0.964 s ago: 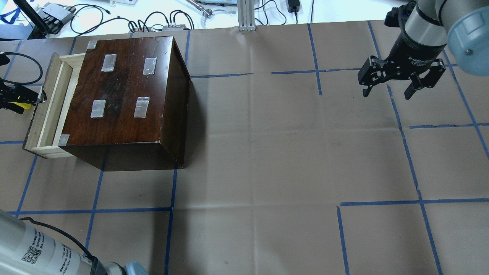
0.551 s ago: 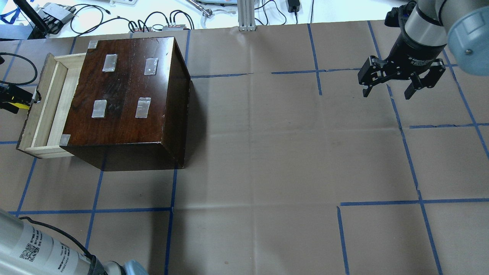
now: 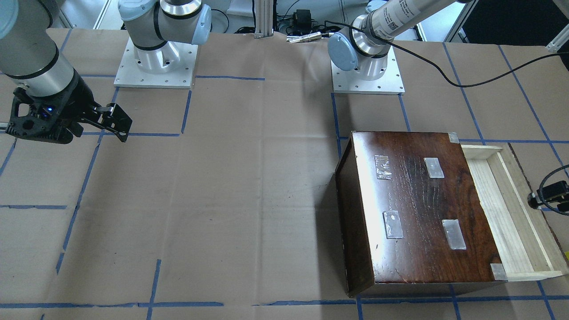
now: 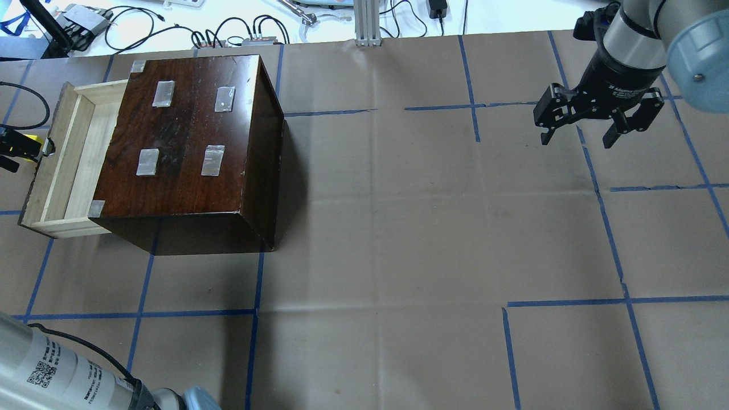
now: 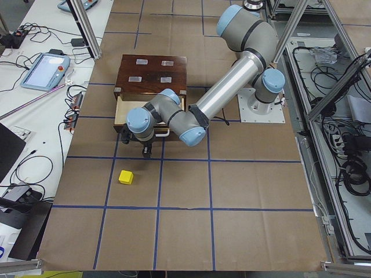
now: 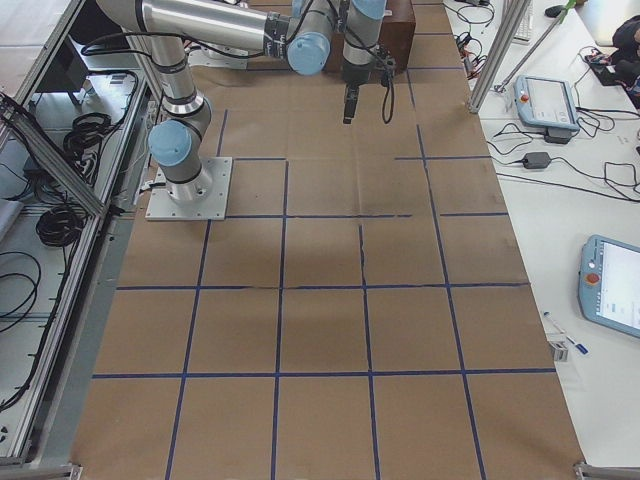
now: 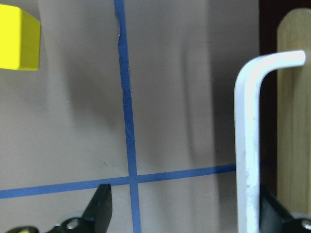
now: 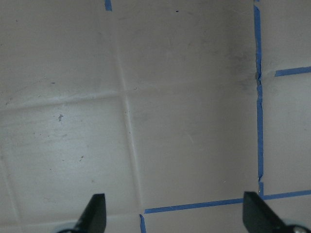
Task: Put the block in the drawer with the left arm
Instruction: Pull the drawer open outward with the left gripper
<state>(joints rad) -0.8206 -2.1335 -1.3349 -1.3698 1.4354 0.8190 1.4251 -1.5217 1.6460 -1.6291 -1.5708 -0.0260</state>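
Note:
The yellow block [image 5: 126, 177] lies on the paper-covered table, past the drawer's front; it also shows in the left wrist view [image 7: 17, 36] at the top left. The pale wooden drawer [image 4: 74, 154] stands pulled out of the dark-brown box [image 4: 188, 136]. My left gripper [image 7: 187, 213] is open, level with the drawer front. The drawer's white handle [image 7: 245, 121] lies against the inside of its right finger [image 7: 272, 213]. My right gripper [image 4: 578, 139] is open and empty, far off over bare table.
The box carries silvery tape patches [image 4: 211, 159] on its top. Blue tape lines [image 4: 256, 285] grid the brown paper. Cables and gear [image 4: 239, 34] lie beyond the table's far edge. A black cable [image 3: 444, 75] runs from the left arm.
The drawer has slid farther out of the box, to the left in the overhead view, and my left gripper has moved with it. The right arm has not moved.

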